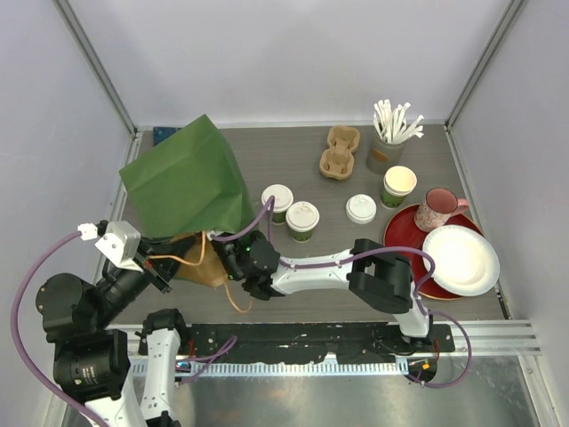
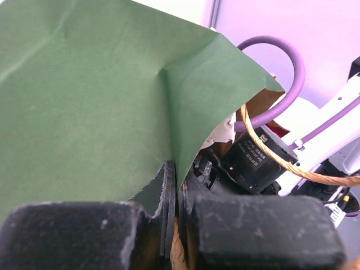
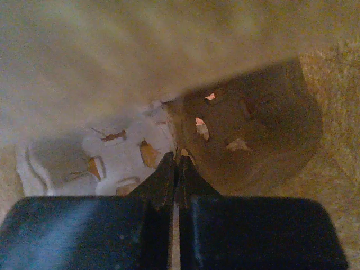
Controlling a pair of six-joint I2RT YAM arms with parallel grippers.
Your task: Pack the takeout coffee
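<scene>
Two small dark-green lidded cups [image 1: 278, 203] [image 1: 302, 221] stand on the table, right of the green paper bag [image 1: 191, 178], untouched. The bag is held in the air, tipped on its side, its mouth towards the arms. My left gripper [image 2: 179, 180] is shut on the green edge of the bag's mouth [image 2: 185, 140]; it also shows in the top view [image 1: 164, 269]. My right gripper [image 3: 179, 160] reaches inside the bag. It is shut on the middle ridge of a brown pulp cup carrier [image 3: 247, 140] lying in there. In the top view its tips are hidden at the bag's mouth [image 1: 233, 258].
A second pulp carrier [image 1: 340, 151] and a cup of white sticks [image 1: 388, 142] stand at the back. A loose white lid [image 1: 361, 208], a lidless green cup [image 1: 398, 187], a pink mug [image 1: 436, 209] on a red plate [image 1: 400, 227] and a white plate [image 1: 460, 260] are at the right.
</scene>
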